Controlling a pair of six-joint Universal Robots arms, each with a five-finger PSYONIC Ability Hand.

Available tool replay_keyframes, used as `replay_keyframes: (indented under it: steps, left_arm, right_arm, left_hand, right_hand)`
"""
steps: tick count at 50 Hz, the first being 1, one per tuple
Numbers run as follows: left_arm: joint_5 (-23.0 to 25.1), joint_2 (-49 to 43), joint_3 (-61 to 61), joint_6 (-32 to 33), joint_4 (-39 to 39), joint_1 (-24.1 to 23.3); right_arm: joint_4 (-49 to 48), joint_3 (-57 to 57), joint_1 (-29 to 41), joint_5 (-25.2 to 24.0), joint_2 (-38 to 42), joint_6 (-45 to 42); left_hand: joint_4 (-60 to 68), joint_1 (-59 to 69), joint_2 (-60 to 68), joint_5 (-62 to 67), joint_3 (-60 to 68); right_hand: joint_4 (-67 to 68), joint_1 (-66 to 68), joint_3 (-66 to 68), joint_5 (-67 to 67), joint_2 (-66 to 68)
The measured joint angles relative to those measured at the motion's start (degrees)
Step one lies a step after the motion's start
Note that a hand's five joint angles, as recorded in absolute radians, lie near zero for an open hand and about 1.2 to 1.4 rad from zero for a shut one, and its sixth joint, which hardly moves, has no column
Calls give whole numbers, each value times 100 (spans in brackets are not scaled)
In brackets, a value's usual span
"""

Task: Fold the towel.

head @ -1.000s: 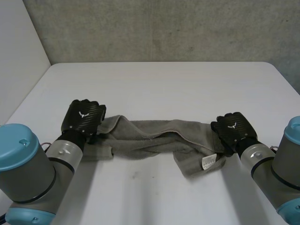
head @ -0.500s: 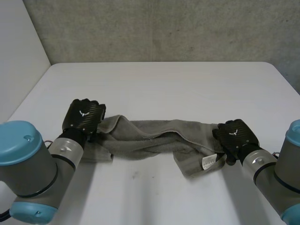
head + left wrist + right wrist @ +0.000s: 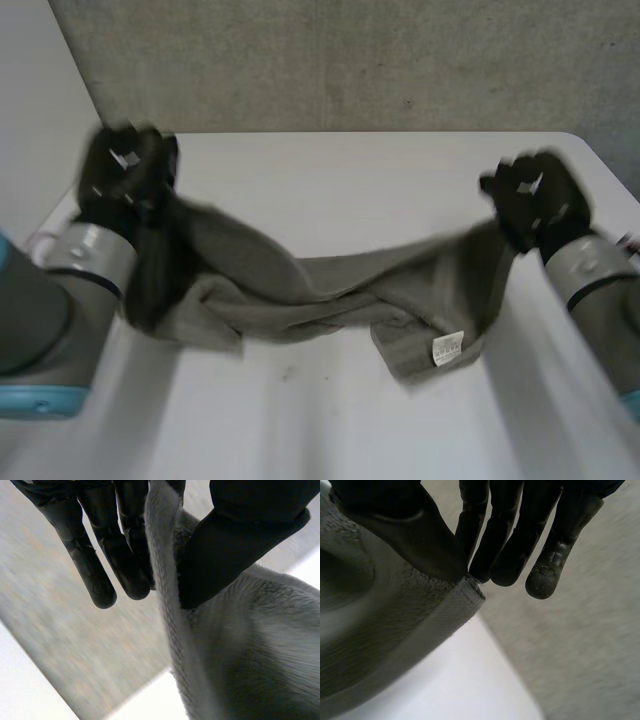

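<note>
My left robot hand [image 3: 128,170] is now at the upper left of the frame and my right robot hand [image 3: 535,200] at the upper right. 0.5 s ago both were low on the counter [image 3: 350,170], at the 2 ends of the grey towel [image 3: 330,295]. They have swung up and apart, lifting the ends with them, while the towel's middle sags onto the counter at frame centre, with its white label [image 3: 447,347] lower right of centre.

In my left wrist view, a towel edge is pinched between my fingers [image 3: 117,555] and thumb [image 3: 235,545]. In my right wrist view, a hemmed corner is nipped between thumb [image 3: 410,530] and fingertips.

I judge this to be the spreading step: the cloth is rumpled and twisted, so it needs stretching flat before any fold can be made.
</note>
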Motion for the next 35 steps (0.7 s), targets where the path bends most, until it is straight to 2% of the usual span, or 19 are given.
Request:
replay_keyframes:
  steps: [6, 9, 18, 22, 27, 31, 35]
  left_arm:
    - [9, 1002, 167, -407, -97, 267]
    - [42, 1423, 244, -639, -288, 423]
    - [308, 1586, 168, -778, -1206, 791]
    - [515, 1264, 49, -765, -1434, 976]
    - [720, 374, 85, -735, -1495, 1114]
    - [771, -492, 485, -718, -1479, 1130]
    - [776, -1207, 1177, -719, -1465, 1118]
  right_arm:
    - [1221, -944, -181, -136, -705, 146]
    - [2187, -1657, -350, -306, -846, 218]
    - [4389, -3087, -660, -606, -690, 176]
    - [4963, -3437, -722, -636, -295, 62]
    - [5256, -3865, -692, -554, 588, -167]
    - [5289, -4352, -634, -455, 1384, -270]
    - [5256, -5337, -503, -277, 2257, -287]
  left_hand:
    - [2, 0, 3, 0, 4]
    - [3, 0, 3, 0, 5]
    - [4, 0, 5, 21, 5]
    - [5, 0, 5, 21, 5]
    - [5, 18, 6, 22, 5]
    - [5, 29, 6, 21, 6]
    - [5, 29, 6, 21, 7]
  right_hand:
    - [0, 0, 6, 6, 15]
    - [0, 0, 6, 7, 15]
    - [0, 0, 12, 7, 15]
    - [0, 0, 32, 7, 16]
    - [0, 0, 32, 7, 16]
    - [0, 0, 32, 7, 16]
    - [0, 0, 32, 7, 16]
